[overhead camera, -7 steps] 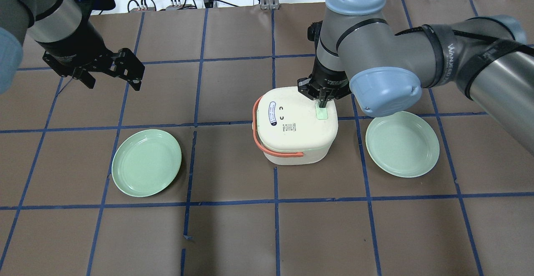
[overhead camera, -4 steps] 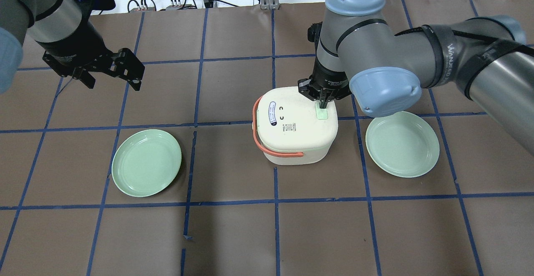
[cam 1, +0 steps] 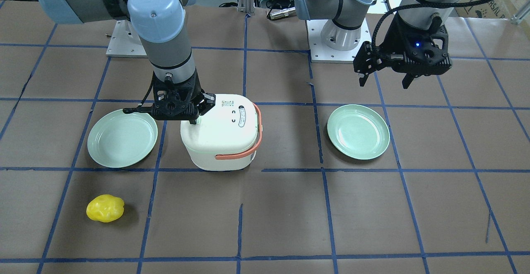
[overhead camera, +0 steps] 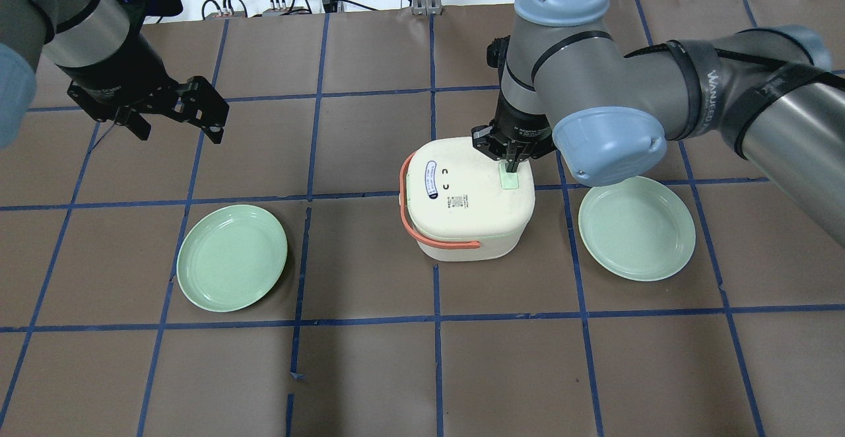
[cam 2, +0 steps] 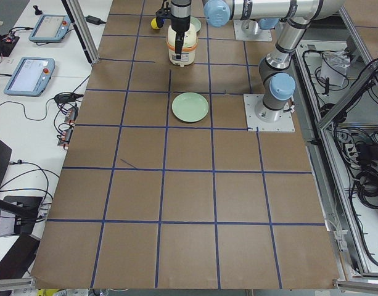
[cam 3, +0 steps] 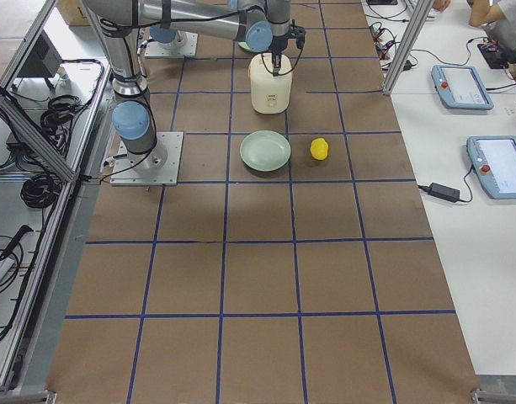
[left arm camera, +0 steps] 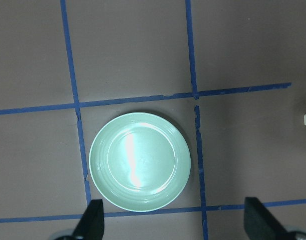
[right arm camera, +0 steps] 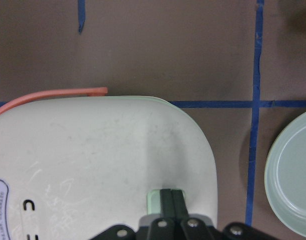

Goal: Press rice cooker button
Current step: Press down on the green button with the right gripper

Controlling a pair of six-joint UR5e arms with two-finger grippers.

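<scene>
A cream rice cooker (overhead camera: 462, 209) with an orange handle (overhead camera: 429, 239) stands mid-table; it also shows in the front view (cam 1: 219, 135). Its pale green button (overhead camera: 511, 180) sits on the lid's right side. My right gripper (overhead camera: 509, 166) is shut, fingers together, with the tips down on the button; the right wrist view shows the closed fingers (right arm camera: 171, 202) on the green button (right arm camera: 153, 200). My left gripper (overhead camera: 175, 127) is open and empty, hovering high over the table's left, above a green plate (left arm camera: 139, 161).
A green plate (overhead camera: 232, 257) lies left of the cooker and another (overhead camera: 637, 227) right of it. A yellow pepper-like object (cam 1: 105, 208) lies near the front edge on the right arm's side. Blue tape lines grid the brown table.
</scene>
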